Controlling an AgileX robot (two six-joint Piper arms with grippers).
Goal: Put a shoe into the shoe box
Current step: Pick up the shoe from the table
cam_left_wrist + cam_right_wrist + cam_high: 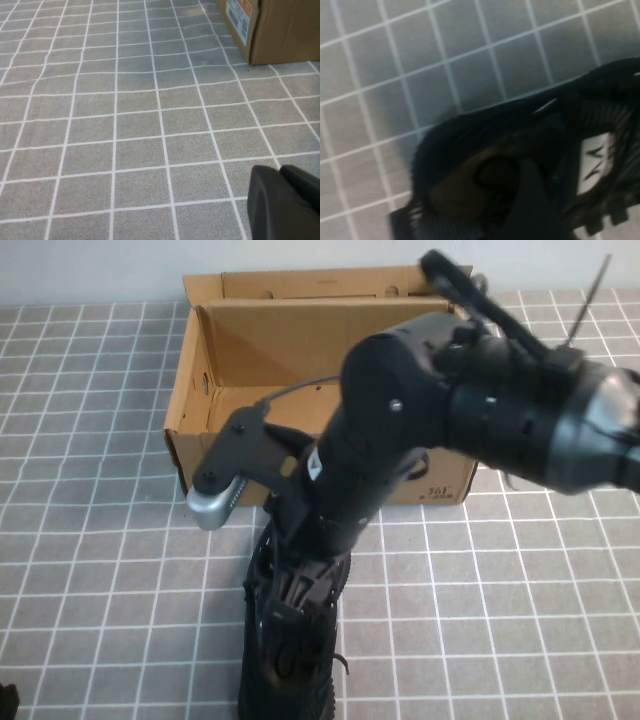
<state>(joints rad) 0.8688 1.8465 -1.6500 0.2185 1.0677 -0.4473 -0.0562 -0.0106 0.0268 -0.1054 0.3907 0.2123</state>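
Note:
The black knit shoe [290, 655] lies on the tiled table in front of the open brown shoe box [190, 445]. My right arm reaches across from the right, and my right gripper [297, 605] is down on the shoe at its opening. In the right wrist view the shoe [470, 145] fills the lower right of the frame, with its white tongue label [595, 160] and dark opening [490, 175], and part of the gripper [532, 200] sits in the opening. My left gripper [282, 175] is shut and empty, low over bare tiles. A corner of the box [280, 30] shows ahead of it.
The box lid flap [320, 285] stands up at the back. A silver wrist camera [215, 505] hangs beside my right arm, just in front of the box's front wall. Grey tiled cloth [500, 620] covers the table on both sides of the shoe.

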